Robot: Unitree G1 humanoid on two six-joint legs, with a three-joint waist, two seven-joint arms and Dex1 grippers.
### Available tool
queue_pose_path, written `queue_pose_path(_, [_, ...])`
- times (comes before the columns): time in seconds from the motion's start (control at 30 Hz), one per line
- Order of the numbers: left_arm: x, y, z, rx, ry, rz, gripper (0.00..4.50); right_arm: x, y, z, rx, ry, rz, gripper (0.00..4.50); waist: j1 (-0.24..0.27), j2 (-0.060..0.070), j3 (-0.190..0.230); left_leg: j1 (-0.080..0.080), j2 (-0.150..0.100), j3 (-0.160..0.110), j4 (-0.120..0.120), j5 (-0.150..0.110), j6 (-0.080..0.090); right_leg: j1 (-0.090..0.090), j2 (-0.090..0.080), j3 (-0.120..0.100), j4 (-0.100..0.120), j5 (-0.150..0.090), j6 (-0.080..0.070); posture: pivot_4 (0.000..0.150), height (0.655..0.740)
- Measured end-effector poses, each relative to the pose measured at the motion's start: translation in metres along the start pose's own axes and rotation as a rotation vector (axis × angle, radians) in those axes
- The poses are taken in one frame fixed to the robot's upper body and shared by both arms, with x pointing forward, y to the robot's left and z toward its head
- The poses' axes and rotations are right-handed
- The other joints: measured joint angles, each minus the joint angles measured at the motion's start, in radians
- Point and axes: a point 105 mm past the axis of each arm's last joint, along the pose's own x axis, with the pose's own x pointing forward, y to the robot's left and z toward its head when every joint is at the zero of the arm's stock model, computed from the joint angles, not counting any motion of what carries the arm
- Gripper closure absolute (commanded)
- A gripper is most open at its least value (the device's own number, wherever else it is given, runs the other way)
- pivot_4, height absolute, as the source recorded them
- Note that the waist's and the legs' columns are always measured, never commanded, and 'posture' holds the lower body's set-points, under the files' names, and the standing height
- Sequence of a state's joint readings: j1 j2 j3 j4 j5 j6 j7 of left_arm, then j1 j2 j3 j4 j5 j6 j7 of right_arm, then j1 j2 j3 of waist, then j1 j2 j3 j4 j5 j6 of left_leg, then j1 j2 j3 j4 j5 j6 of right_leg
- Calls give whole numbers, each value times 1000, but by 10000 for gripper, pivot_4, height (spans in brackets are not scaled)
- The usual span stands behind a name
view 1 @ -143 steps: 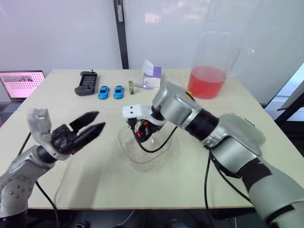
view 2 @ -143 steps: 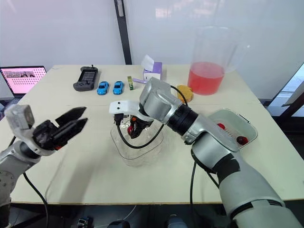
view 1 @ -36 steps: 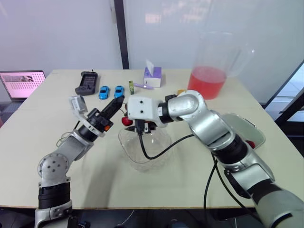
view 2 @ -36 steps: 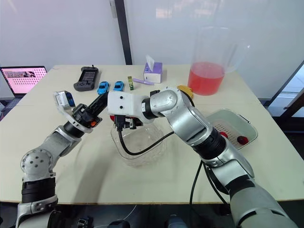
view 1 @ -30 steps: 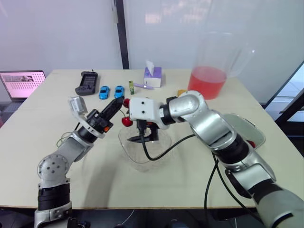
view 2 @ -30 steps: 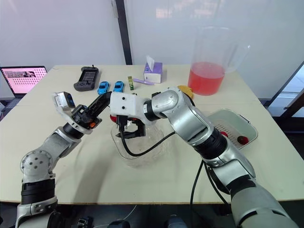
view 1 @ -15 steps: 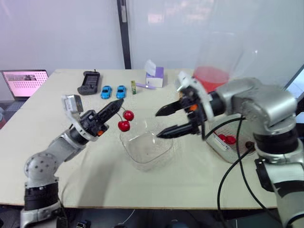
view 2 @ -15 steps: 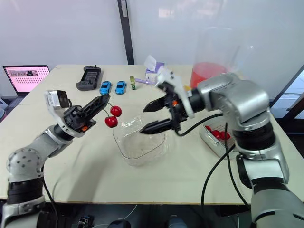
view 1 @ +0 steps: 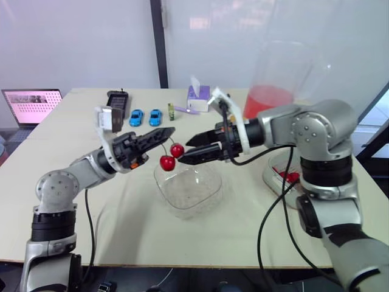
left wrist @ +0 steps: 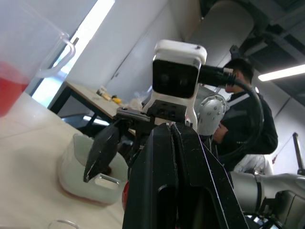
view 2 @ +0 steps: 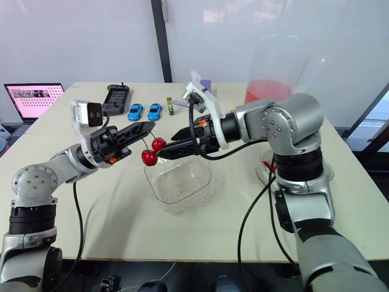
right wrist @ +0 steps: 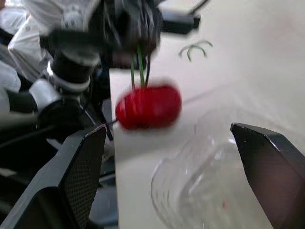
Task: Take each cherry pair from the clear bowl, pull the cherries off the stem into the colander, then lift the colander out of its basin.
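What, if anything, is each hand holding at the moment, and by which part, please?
The left hand pinches the cherry pair by its stem, above the clear bowl. The right hand is open and holds nothing.

left gripper (left wrist: 170,130) fingers pressed together | cherry pair (left wrist: 125,194) red just beside them | right gripper (left wrist: 116,160) facing it, spread | white basin (left wrist: 76,164) beyond | person (left wrist: 248,117) behind

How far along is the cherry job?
Done: some cherries lie in the colander; the clear bowl looks empty. In hand: the left gripper holds a cherry pair by its stem, the open right gripper beside it. Left: pulling these off, lifting the colander out.
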State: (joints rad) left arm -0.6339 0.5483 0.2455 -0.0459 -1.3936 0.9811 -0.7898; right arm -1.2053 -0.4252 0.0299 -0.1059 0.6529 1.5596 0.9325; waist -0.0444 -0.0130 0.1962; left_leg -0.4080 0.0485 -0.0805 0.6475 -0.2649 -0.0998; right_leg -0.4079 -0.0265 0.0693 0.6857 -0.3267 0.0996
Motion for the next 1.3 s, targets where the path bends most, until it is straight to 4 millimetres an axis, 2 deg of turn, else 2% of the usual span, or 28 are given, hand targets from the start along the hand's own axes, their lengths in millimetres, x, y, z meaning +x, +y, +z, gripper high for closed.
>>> queue_pose_path(0.2, [1, 0, -2, -5, 4, -6, 45000, 11, 5, 3, 16, -2, 31, 300, -2, 0, 0, 0, 0, 0, 0, 0, 0, 0, 0, 0, 0, 0, 0, 1500, 7400])
queue_pose_path(0.5, [6, -4, -5, 5, 9, -19, 45000, 13, 6, 3, 17, 5, 47, 300, -2, 0, 0, 0, 0, 0, 0, 0, 0, 0, 0, 0, 0, 0, 0, 1500, 7400])
queue_pose_path(0.6, [6, -3, -6, 1, 6, -10, 45000, 13, 7, 1, 14, 18, 49, 8155, -2, 0, 0, 0, 0, 0, 0, 0, 0, 0, 0, 0, 0, 0, 0, 1500, 7400])
queue_pose_path(0.73, [6, -2, -6, 1, 5, -2, 45000, 12, 6, 2, 2, 9, 47, 26535, -2, 0, 0, 0, 0, 0, 0, 0, 0, 0, 0, 0, 0, 0, 0, 1500, 7400])
queue_pose_path(1.3, [7, -1, -7, -8, -1, -6, 45000, 1, 7, 1, 1, 17, 54, 26535, -2, 0, 0, 0, 0, 0, 0, 0, 0, 0, 0, 0, 0, 0, 0, 1500, 7400])
